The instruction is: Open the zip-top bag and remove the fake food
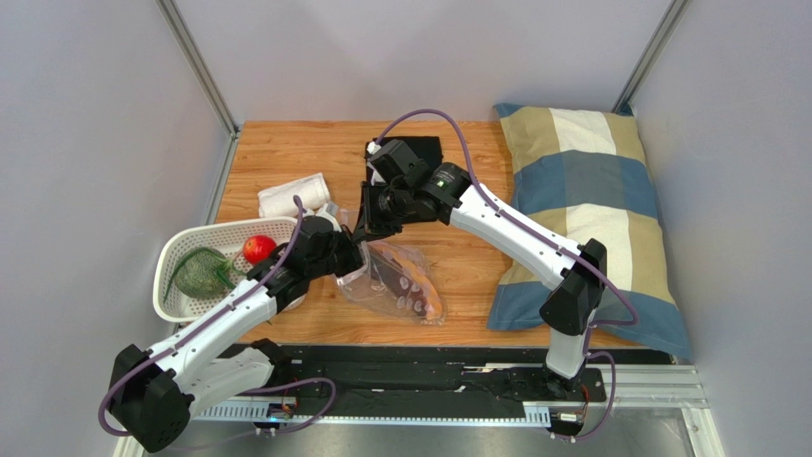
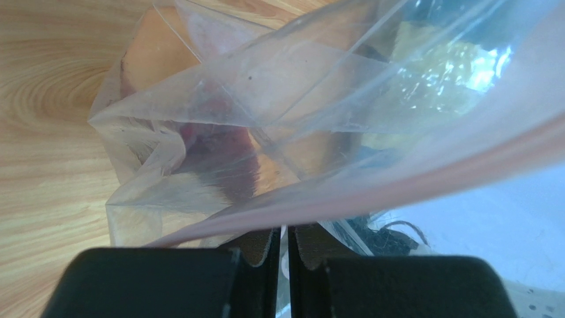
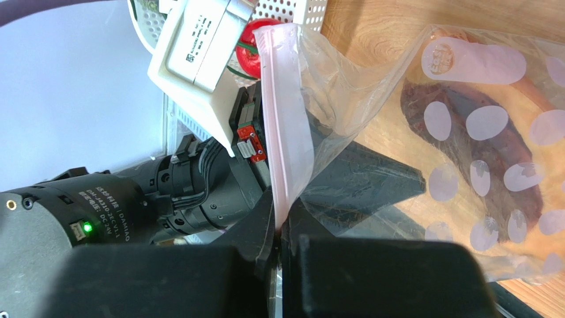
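The zip-top bag (image 1: pixel 395 281) lies on the wooden table, clear with pale dots, its mouth raised at the left end. An orange elongated piece (image 1: pixel 431 297) lies inside it and shows orange through the plastic in the right wrist view (image 3: pixel 477 146). My left gripper (image 1: pixel 348 257) is shut on one lip of the bag (image 2: pixel 265 86), its jaws (image 2: pixel 286 238) pinching thin plastic under the pink zip strip (image 2: pixel 398 179). My right gripper (image 1: pixel 367 224) is shut on the other lip's zip strip (image 3: pixel 282 112). A red fruit (image 1: pixel 257 249) and a green leafy bunch (image 1: pixel 200 271) sit in the basket.
A white perforated basket (image 1: pixel 181 243) stands at the left, next to the left arm. A rolled white towel (image 1: pixel 295 195) lies behind it. A folded black cloth (image 1: pixel 415 150) lies at the back. A striped pillow (image 1: pixel 591 209) fills the right side.
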Available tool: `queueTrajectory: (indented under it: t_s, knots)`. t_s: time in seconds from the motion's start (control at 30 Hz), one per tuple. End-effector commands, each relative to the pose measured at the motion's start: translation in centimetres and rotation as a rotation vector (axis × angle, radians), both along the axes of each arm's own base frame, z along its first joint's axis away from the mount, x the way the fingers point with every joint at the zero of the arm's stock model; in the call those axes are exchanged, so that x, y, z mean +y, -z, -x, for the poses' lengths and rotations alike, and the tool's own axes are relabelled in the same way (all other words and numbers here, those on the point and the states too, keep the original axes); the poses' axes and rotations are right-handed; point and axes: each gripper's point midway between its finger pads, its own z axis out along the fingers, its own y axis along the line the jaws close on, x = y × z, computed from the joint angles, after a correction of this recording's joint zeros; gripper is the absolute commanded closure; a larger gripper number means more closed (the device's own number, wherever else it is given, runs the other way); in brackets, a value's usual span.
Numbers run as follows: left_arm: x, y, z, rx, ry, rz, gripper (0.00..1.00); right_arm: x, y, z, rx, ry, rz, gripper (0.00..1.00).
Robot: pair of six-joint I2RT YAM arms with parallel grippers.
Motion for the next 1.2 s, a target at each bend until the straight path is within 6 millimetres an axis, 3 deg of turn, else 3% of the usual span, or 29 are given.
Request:
queueTrajectory:
  t_s: [0.0,0.07,0.17,0.27,0.4,0.53,0.63,0.67,0.73,0.77,0.87,0.93,0.97,1.0,1.07,1.1,1.17]
  knots:
    - [-3.5,-4.4,-0.5,-0.135,0.131,0.172,0.90,3.3,-5.0,1.1,-0.017,-0.060,-0.223,1.00]
    - [-3.3,-4.0,-0.8,-0.108,0.117,0.128,0.90,3.4,-5.5,0.9,-0.031,-0.052,-0.228,1.00]
    - [-3.0,-1.8,-1.0,-0.025,0.110,0.039,0.82,3.3,-5.4,0.7,-0.035,-0.043,-0.219,1.00]
    - [-1.9,1.7,-1.1,0.089,0.063,-0.080,0.81,3.1,-4.8,0.9,-0.021,-0.043,-0.207,1.00]
    - [-0.4,4.2,-1.6,0.094,0.035,-0.188,0.82,2.6,-4.7,1.0,-0.031,-0.040,-0.194,1.00]
    - [-0.5,6.0,-2.0,0.095,0.083,-0.246,0.76,2.2,-3.3,1.7,-0.003,-0.067,-0.172,0.99]
    - [-1.3,6.7,-2.3,0.095,0.124,-0.248,0.73,1.6,-1.9,1.9,0.013,-0.078,-0.141,0.91]
    - [-1.4,7.3,-2.4,0.105,0.132,-0.252,0.72,1.2,-1.5,2.1,0.026,-0.082,-0.125,0.78]
    - [-1.8,7.6,-2.6,0.096,0.150,-0.246,0.71,0.0,-0.9,1.9,0.035,-0.101,-0.113,0.65]
    - [-1.8,7.6,-2.6,0.095,0.149,-0.245,0.71,-0.8,-0.7,1.8,0.034,-0.096,-0.095,0.51]
    - [-1.8,7.7,-2.8,0.085,0.150,-0.247,0.69,-4.0,-0.7,1.1,-0.007,-0.076,-0.066,0.34]
    - [-2.1,7.6,-2.8,0.075,0.163,-0.239,0.66,-6.5,-0.6,-0.4,-0.050,-0.026,-0.033,0.29]
    - [-2.2,7.4,-2.9,0.070,0.166,-0.234,0.65,-7.8,0.8,-0.6,-0.030,-0.008,-0.004,0.26]
    - [-2.3,7.4,-3.0,0.061,0.176,-0.230,0.65,-9.8,0.5,-1.9,-0.044,0.042,-0.009,0.26]
    - [-2.7,7.2,-2.8,0.055,0.200,-0.214,0.65,-12.2,2.6,-2.8,-0.004,0.088,0.021,0.25]
    - [-2.8,7.1,-2.9,0.045,0.207,-0.211,0.65,-14.0,3.0,-4.2,0.003,0.141,0.022,0.25]
    - [-2.9,6.9,-2.8,0.034,0.222,-0.208,0.68,-15.5,4.3,-5.5,-0.002,0.163,0.033,0.25]
